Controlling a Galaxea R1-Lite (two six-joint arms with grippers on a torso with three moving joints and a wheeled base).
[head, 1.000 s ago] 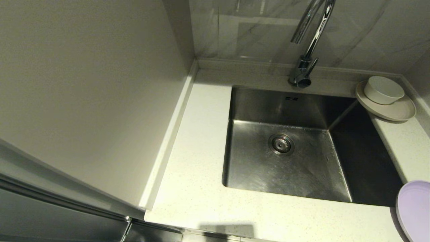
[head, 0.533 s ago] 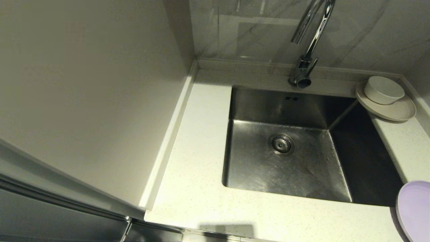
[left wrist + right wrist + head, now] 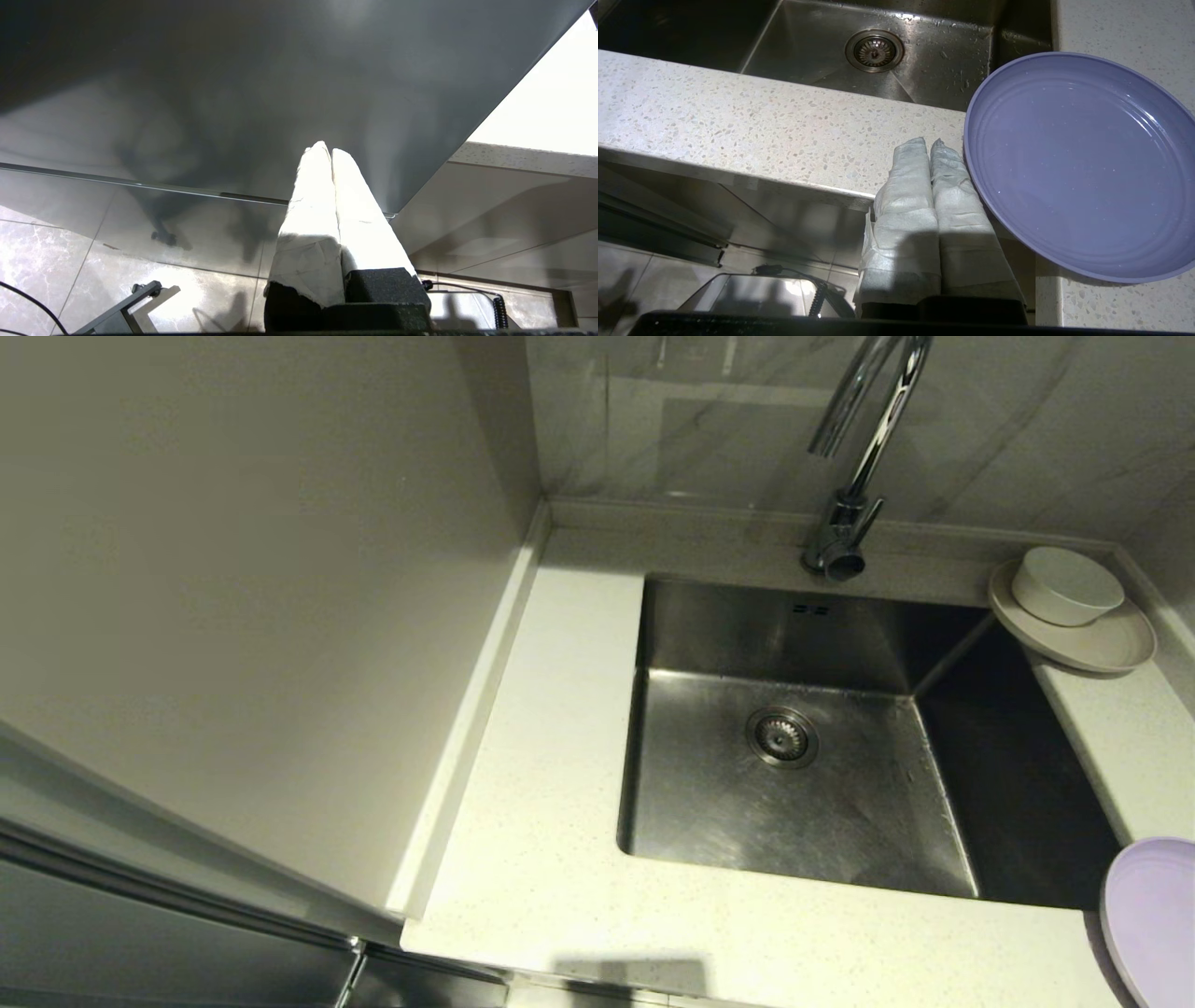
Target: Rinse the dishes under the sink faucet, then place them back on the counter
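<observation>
The steel sink (image 3: 747, 635) is empty, and the chrome faucet (image 3: 864, 439) stands behind it with no water running. A white bowl (image 3: 1066, 584) sits in a beige plate (image 3: 1111, 649) on the counter (image 3: 551, 756) at the back right. The lilac plate (image 3: 1153, 915) lies on the counter's front right corner. In the right wrist view that plate (image 3: 1078, 163) overhangs the edge. My right gripper (image 3: 928, 141) is shut and empty, just beside the plate's rim at the counter's front edge. My left gripper (image 3: 327, 148) is shut and empty, low down before a dark cabinet front.
A tall plain wall panel (image 3: 252, 597) borders the counter on the left. A tiled wall rises behind the faucet. The sink's drain (image 3: 782, 737) is in the middle of the basin floor. Neither arm shows in the head view.
</observation>
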